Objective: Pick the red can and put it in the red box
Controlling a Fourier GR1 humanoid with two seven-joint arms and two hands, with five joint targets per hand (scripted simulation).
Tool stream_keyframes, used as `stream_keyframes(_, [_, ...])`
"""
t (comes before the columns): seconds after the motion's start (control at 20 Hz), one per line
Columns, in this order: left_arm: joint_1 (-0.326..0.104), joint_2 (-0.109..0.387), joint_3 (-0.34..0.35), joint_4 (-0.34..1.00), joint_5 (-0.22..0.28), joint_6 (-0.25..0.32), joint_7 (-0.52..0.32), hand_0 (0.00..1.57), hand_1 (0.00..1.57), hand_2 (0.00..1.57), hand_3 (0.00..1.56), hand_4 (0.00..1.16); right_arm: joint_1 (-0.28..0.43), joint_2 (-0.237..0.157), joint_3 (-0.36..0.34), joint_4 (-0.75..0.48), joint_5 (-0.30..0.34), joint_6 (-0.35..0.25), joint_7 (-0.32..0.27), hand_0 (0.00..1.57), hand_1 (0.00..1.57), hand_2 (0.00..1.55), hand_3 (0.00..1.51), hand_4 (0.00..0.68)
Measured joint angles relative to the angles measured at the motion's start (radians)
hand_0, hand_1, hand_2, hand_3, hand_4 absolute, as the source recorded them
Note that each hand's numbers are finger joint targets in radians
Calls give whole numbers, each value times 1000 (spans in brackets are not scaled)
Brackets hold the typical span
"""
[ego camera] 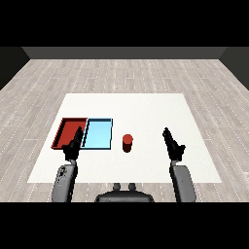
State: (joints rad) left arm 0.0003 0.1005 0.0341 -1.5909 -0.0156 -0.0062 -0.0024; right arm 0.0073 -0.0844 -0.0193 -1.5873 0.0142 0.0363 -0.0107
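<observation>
Floorboards (121, 73) of pale grey wood are stretching away under and behind everything else, up to a dark wall at the far end. White table (146, 109) is taking up the middle of the view, its top lying broad and bare across the far half.

Two trays are sitting side by side on the table's left part, their long edges touching or nearly so. The red tray (66, 127) is lying on the outer left, and the light blue tray (99, 134) is lying just to its right, toward the table's centre.

Grey forearms are coming in from the lower corners. The left hand (74, 145) is hovering over the near edge of the trays, about where the red one meets the blue one, and is hiding part of the red tray's near right corner; its fingers are pointing forward, straight and apart, holding nothing. The right hand (172, 144) is hanging over the table's right side, well apart from the trays, with its fingers likewise straight and extended, holding nothing.

The red can (127, 142) is standing upright on the white tabletop, just right of the light blue tray and outside both trays. It is lying between the two hands, with neither hand touching it.
</observation>
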Motion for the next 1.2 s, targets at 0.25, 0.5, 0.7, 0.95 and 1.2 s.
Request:
stream_keyframes(0.25, [-8, -16, -4, 0, 8, -11, 17, 0, 0, 0, 0, 0, 52, 4, -1, -36, -19, 28, 2, 0, 0, 0, 0, 0])
stream_keyframes(0.5, [-26, -46, 0, -61, 31, -21, -162, 0, 0, 0, 0, 0, 83, 23, 0, -104, -57, 71, -171, 0, 0, 0, 0, 0])
stream_keyframes(0.7, [-23, -58, 8, -38, 37, -37, -305, 0, 0, 0, 0, 0, 115, 27, 1, -117, -68, 104, -285, 0, 0, 0, 0, 0])
stream_keyframes(0.95, [-24, -61, 18, -22, 49, -46, -374, 0, 0, 0, 0, 0, 138, 32, 5, -95, -57, 120, -366, 0, 0, 0, 0, 0])
stream_keyframes(1.2, [-16, -57, 15, -18, 34, -44, -398, 0, 0, 0, 0, 0, 135, 30, -5, -95, -62, 129, -373, 0, 0, 0, 0, 0])
